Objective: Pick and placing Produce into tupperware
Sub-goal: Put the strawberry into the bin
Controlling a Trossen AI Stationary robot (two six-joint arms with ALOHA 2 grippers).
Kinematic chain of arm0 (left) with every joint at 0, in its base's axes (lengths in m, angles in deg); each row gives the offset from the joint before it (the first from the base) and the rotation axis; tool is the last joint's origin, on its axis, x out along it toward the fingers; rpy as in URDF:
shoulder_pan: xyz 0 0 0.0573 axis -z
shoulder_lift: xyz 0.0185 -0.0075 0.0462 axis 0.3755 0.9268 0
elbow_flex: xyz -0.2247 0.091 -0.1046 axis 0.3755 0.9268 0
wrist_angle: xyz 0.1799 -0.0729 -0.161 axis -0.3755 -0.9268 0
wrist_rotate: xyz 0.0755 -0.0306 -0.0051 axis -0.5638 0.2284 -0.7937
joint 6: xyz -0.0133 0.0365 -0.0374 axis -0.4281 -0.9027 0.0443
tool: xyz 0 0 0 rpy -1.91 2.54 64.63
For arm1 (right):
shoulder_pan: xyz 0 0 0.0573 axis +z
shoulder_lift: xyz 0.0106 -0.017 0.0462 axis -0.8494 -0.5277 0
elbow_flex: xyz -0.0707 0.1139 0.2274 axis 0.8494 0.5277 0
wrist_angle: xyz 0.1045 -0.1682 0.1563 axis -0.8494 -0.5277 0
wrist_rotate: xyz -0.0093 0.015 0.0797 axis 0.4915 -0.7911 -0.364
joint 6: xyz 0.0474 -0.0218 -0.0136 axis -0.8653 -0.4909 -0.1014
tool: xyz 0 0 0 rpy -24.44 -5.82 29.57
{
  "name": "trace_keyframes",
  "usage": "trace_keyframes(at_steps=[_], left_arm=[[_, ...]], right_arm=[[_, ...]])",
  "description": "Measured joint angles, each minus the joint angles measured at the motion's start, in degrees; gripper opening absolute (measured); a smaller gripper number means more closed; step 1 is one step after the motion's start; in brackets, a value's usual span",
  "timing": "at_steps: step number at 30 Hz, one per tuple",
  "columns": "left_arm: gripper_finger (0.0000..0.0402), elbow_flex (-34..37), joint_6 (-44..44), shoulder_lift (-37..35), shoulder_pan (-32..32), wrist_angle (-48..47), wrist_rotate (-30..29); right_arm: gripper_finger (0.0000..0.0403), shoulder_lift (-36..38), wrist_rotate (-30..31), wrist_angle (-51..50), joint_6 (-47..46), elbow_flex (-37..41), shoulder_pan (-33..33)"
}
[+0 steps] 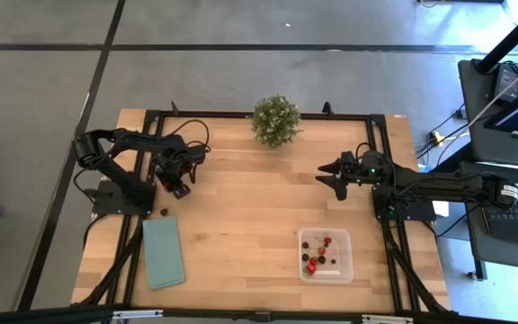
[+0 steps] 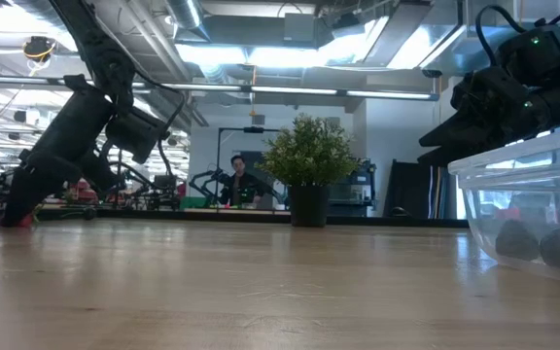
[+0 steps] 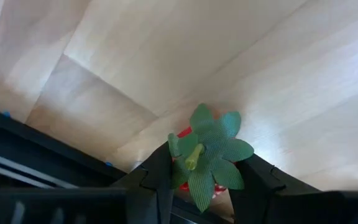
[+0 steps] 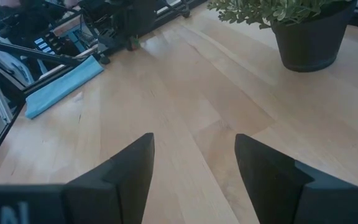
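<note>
One leafy-capped red berry (image 3: 194, 163) is pinched by the left gripper (image 3: 197, 186); the right gripper (image 4: 194, 165) is spread, empty.

Tupperware (image 1: 325, 268): clear, lidless, rectangular with rounded corners; upright on the surface's near right part.
Berries in tupperware (image 1: 315, 257): several tiny red and dark pieces, loose on its floor.
Strawberry (image 3: 194, 158): red with green leafy cap, held between the left gripper's (image 3: 199, 183) jaws.
Stray berry (image 1: 164, 212): dark, on the surface just beyond the cloth's far edge.
</note>
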Motion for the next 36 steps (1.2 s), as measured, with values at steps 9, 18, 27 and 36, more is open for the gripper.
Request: trace_keyframes(at_steps=[9,18,27,36], left_arm=[[0.0110,-8.35,-7.80,0.22,2.52,-2.93,18.59],[0.0115,-24.60,-9.93,0.11,9.29,11.32,42.70],[0.0116,-33.75,-4.29,0.06,22.70,51.84,29.20],[0.0109,-34.20,-10.00,8.37,36.78,73.51,1.37]], right_arm=[[0.0226,0.00,-0.02,0.67,-0.19,0.00,0.02],[0.0226,0.02,-0.02,1.07,-1.29,0.00,0.00],[0.0226,0.02,-0.09,2.14,-1.66,0.00,0.02],[0.0226,0.02,-0.07,2.66,-1.46,0.00,0.01]])
